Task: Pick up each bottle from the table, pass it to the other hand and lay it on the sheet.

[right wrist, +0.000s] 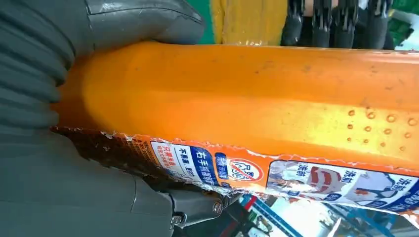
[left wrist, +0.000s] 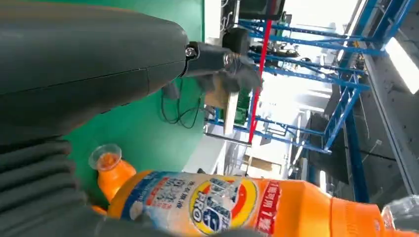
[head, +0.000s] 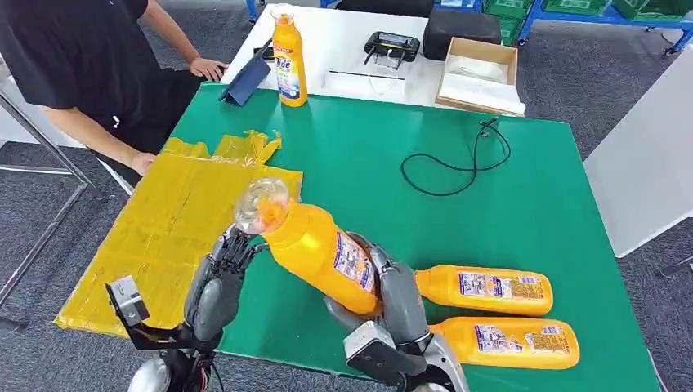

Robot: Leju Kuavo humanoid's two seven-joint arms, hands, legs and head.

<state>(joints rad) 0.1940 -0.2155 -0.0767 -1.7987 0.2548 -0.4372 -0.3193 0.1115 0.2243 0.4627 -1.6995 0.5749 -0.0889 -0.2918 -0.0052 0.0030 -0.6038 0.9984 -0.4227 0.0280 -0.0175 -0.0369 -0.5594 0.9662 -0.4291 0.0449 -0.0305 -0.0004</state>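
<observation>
My right hand grips the body of an orange plastic bottle with a clear cap, tilted above the green table. My left hand touches its neck with fingers spread, beside the yellow plastic sheet. Two more orange bottles lie just right

An orange detergent bottle with a blue, white and red label is held close beside the left hand. Past it, a second orange bottle with a clear cap rests on the green table. A black cable lies on that table beyond the second bottle.
</observation>
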